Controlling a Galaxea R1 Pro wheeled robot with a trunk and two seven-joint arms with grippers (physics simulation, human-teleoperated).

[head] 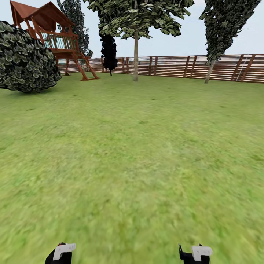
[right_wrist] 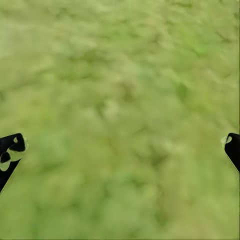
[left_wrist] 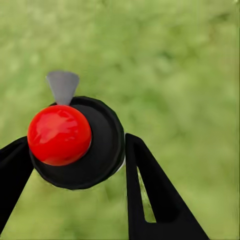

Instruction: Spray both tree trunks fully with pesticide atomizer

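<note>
Lawn (head: 139,146) (open) up to fence (head: 220,68)

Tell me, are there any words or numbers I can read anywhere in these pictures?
No, there are none to read.
The black thing with a red round top in the left claw shows no label from this side.
The wooden playhouse and the fence carry no signs.
The right claw hangs open over plain grass.
</note>
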